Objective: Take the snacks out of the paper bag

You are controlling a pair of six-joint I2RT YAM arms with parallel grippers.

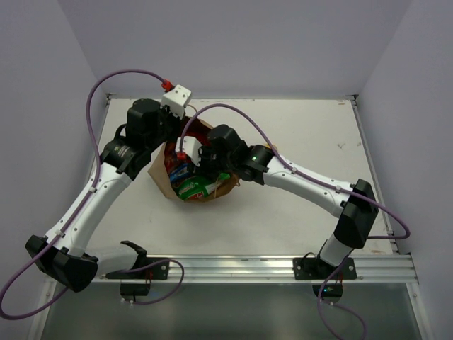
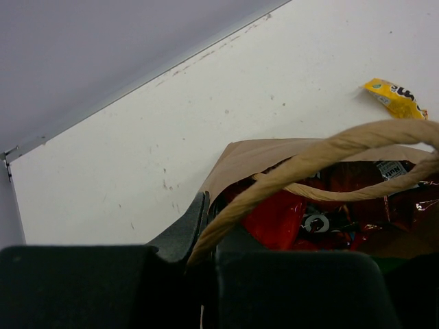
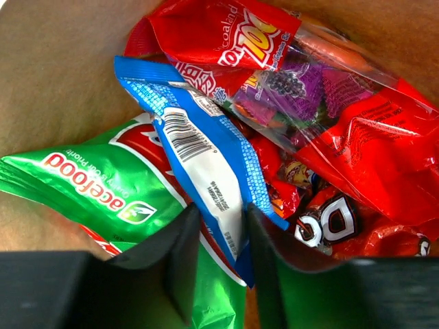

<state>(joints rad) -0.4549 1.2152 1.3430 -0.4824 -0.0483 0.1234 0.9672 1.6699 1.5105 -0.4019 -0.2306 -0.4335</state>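
Observation:
The brown paper bag (image 1: 159, 176) lies open at the table's middle, with snacks inside it. My left gripper (image 2: 209, 226) is shut on the bag's twisted handle (image 2: 322, 154) at the rim, next to red packets (image 2: 285, 216). Reaching into the bag's mouth, my right gripper (image 3: 223, 233) is closing on a blue-and-white packet (image 3: 206, 157), a finger on either side of it. A green packet (image 3: 96, 185) lies to the left of it. Red packets (image 3: 226, 31) and a clear purple one (image 3: 295, 89) are piled behind. In the top view the green packet (image 1: 192, 188) shows at the bag's mouth.
A small yellow packet (image 2: 394, 97) lies on the white table (image 2: 137, 157) beyond the bag. Grey walls close the table at the back and sides. A metal rail (image 1: 233, 268) runs along the near edge between the arm bases.

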